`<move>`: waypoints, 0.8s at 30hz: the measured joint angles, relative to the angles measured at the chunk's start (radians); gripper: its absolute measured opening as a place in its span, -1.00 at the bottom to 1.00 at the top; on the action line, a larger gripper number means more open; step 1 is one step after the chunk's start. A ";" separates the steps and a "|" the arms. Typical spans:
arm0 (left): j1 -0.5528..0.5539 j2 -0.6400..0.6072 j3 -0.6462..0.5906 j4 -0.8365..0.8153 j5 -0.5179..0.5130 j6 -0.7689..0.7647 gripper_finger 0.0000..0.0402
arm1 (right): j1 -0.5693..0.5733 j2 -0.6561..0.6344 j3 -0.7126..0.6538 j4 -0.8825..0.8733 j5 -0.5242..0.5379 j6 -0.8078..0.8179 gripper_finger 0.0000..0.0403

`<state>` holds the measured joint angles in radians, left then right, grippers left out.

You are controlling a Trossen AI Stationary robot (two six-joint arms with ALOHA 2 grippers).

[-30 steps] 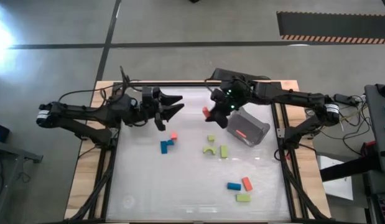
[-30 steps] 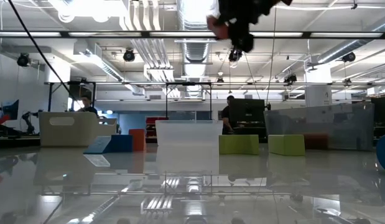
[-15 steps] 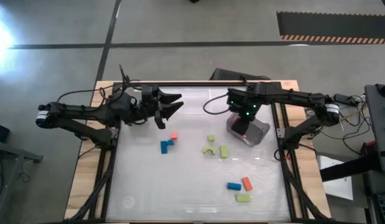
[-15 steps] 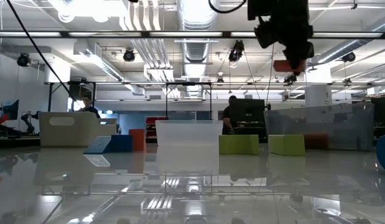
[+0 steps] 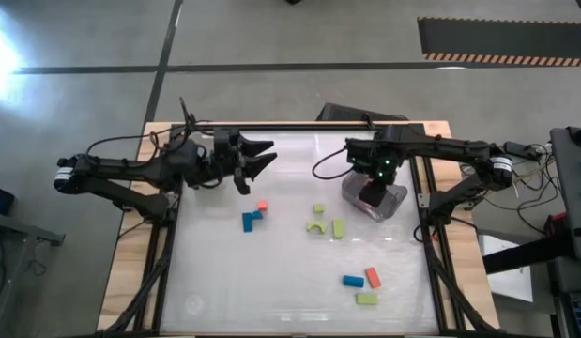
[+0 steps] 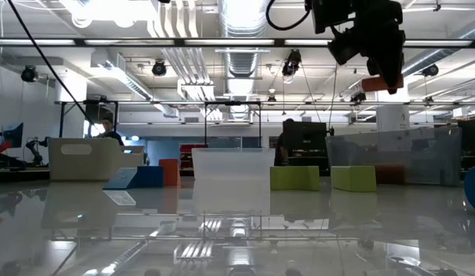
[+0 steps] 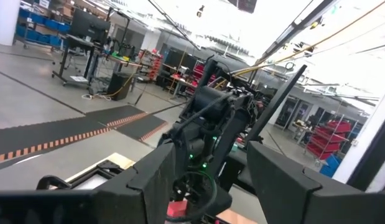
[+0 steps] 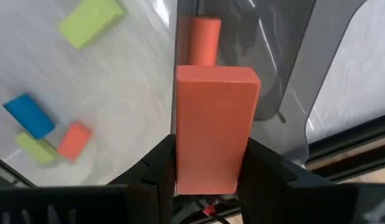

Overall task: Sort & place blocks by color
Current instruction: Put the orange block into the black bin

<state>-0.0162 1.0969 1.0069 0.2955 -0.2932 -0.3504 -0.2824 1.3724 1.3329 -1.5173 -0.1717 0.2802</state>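
My right gripper (image 5: 373,191) hangs over the clear bin (image 5: 391,199) near the table's right edge, shut on a red-orange block (image 8: 214,118). A second red-orange block (image 8: 201,40) lies inside that bin. My left gripper (image 5: 262,160) is open and waits above the table's far left part, touching nothing. Loose blocks lie flat on the table: a red one (image 5: 263,205) beside a blue one (image 5: 250,222), two green bricks (image 5: 319,208) (image 5: 338,228) and a green arch (image 5: 315,227) mid-table, and blue (image 5: 353,281), red (image 5: 373,277) and green (image 5: 367,299) ones nearer. My right gripper pinches the red-orange block between its two fingers (image 8: 156,168), which sit on the block's two long side faces (image 8: 211,171). The fingers come from above, pointing down. The block is lifted clear and hangs below the fingers (image 6: 377,83), above the bin.
The table top (image 5: 224,282) is glossy white, with wooden edges (image 5: 130,272) and dark frame rails along both sides. A pale bin (image 6: 87,157) and a clear bin (image 6: 229,165) show far off in the low view. Bare table lies at the near left.
My right gripper has carried the red-orange block from the table's far middle toward the right edge and downward, until it is over the clear bin. It has stayed shut on the block throughout. The loose blocks have not moved.
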 joint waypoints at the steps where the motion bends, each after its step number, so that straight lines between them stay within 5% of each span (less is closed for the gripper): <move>1: 0.002 0.000 0.000 0.000 0.000 0.000 -0.09 | 0.000 0.000 -0.006 0.000 0.000 -0.001 -0.37; 24: 0.004 0.000 0.000 0.000 0.000 -0.002 -0.09 | -0.002 0.000 -0.193 0.079 0.071 -0.019 -0.36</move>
<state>-0.0120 1.0969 1.0069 0.2955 -0.2935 -0.3527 -0.2847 1.3727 1.1397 -1.4380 -0.1011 0.2611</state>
